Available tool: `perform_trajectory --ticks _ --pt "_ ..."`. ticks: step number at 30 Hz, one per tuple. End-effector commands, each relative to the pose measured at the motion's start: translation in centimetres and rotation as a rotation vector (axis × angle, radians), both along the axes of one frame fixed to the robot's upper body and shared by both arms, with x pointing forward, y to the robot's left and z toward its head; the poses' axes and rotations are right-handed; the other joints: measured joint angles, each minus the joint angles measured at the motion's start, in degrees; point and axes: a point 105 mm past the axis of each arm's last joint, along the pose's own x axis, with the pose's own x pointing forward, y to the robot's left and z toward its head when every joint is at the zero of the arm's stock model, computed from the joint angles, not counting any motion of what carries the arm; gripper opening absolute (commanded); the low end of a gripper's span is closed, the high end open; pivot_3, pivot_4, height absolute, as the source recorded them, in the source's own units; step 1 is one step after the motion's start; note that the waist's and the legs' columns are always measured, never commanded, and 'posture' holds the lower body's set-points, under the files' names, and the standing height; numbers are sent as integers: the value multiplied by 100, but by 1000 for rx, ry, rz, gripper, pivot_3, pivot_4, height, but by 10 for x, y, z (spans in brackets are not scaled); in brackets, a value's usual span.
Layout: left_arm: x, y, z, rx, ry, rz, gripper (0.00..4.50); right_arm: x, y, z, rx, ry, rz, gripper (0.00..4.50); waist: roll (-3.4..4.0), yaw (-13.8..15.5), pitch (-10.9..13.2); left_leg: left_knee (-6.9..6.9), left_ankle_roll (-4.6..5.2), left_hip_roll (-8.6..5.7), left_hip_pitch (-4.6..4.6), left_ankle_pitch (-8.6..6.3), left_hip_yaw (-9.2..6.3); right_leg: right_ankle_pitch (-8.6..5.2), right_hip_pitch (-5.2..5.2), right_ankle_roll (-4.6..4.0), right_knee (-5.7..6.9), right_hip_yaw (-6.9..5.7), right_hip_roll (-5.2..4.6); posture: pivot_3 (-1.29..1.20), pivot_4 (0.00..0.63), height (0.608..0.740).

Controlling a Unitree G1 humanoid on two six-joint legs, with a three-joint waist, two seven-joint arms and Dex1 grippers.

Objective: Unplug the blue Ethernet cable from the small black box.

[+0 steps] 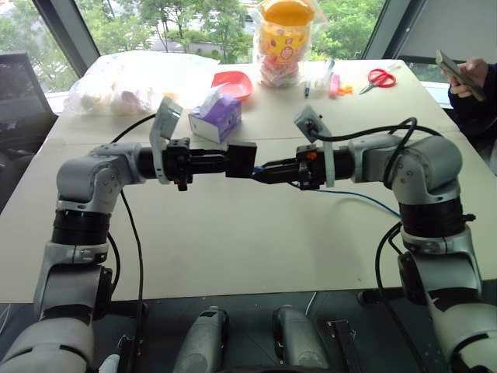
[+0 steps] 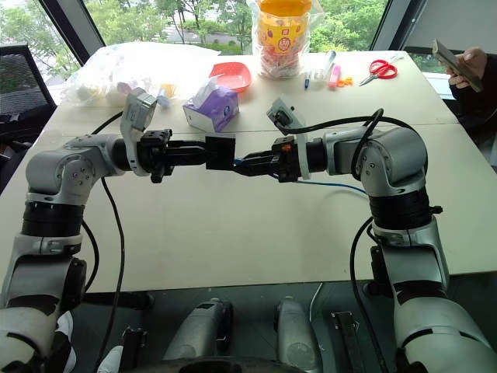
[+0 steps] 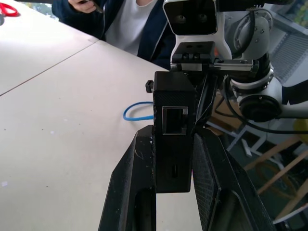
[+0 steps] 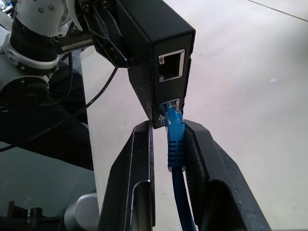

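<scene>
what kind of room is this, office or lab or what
Probably an office or meeting room: a wide pale table by big windows onto trees, with scissors and a purple tissue box on it.

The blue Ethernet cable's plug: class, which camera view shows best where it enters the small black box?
The right wrist view: the blue Ethernet cable sits in the lower port of the small black box, between the right gripper fingers. The eye views show only a sliver of blue there; the left wrist view shows a loop on the table.
</scene>
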Motion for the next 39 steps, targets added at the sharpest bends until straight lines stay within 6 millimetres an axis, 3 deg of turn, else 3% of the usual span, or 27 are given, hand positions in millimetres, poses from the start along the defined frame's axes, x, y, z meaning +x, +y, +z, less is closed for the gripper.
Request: perform_trajectory --ticks 1,26,29,39 --pt "-11 0 8 -4 -26 -56 431 -6 -1 19 24 -6 30 715 0 -3 0 0 0 0 0 0 0 0 0 0 0 0 0 0 150 740" --pt "-19 -1 -3 38 -33 -103 431 -15 7 28 4 65 113 715 0 -4 0 0 0 2 -1 0 0 0 0 0 0 0 0 0 150 740" --pt "-20 -1 -4 42 -33 -106 431 -15 10 29 7 66 120 48 0 -7 0 -1 0 2 0 0 0 0 0 -1 0 0 1 0 150 740" --pt "-19 2 -3 35 -34 -92 431 -17 7 18 -26 78 110 48 0 -2 0 0 0 2 -2 0 0 0 -2 -1 -1 0 1 0 150 740"
